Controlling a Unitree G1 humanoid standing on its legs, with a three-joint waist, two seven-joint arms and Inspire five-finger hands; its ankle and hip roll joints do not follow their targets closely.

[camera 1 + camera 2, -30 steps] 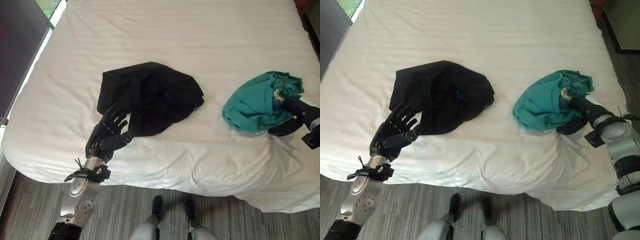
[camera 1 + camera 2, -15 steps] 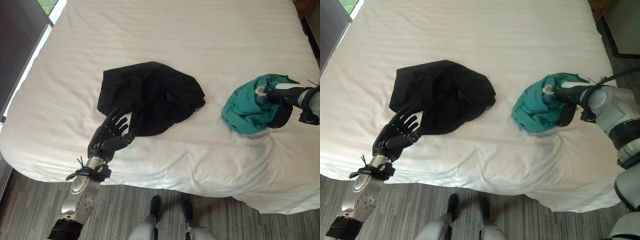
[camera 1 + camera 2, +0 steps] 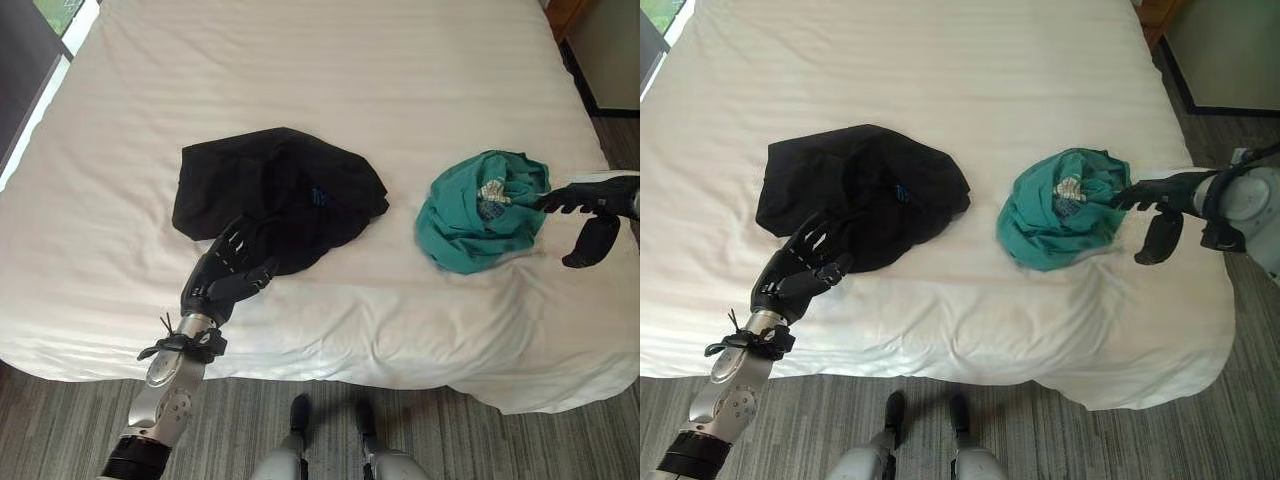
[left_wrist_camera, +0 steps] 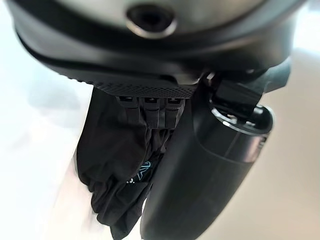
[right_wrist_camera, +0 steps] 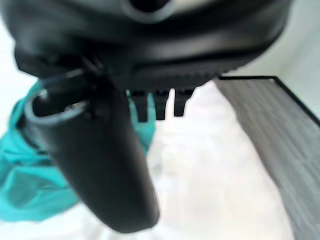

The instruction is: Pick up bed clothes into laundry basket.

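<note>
Left to right across a white bed (image 3: 330, 80) seen from above. The left hand (image 3: 222, 276) lies on the sheet near the bed's front edge, its fingers (image 3: 812, 236) straight and slightly spread, the tips reaching onto the near hem of a crumpled black garment (image 3: 275, 195); nothing is gripped. In the left wrist view the same dark fingers (image 4: 150, 112) run out over the black garment's folds, and the thumb's bulk (image 4: 210, 170) covers much of the cloth beside them, so whether the thumb touches the fabric cannot be told. The garment spreads away from the hand, toward the middle of the bed, with a small blue mark (image 3: 319, 195) on its upper surface. Bare sheet lies between this garment and a bunched teal garment (image 3: 475, 225) well to the right. The right hand (image 3: 585, 200) comes in from the bed's right side, fingers extended and touching the teal garment's far right edge, thumb (image 3: 590, 242) hanging loose below and apart from them; it is not closed on the cloth. In the right wrist view the thumb (image 5: 100, 160) blocks most of the teal garment (image 5: 25, 195). Grey floor (image 3: 1200, 440) shows in front of the bed and to its right; the right arm is cut off at the view's edge.
</note>
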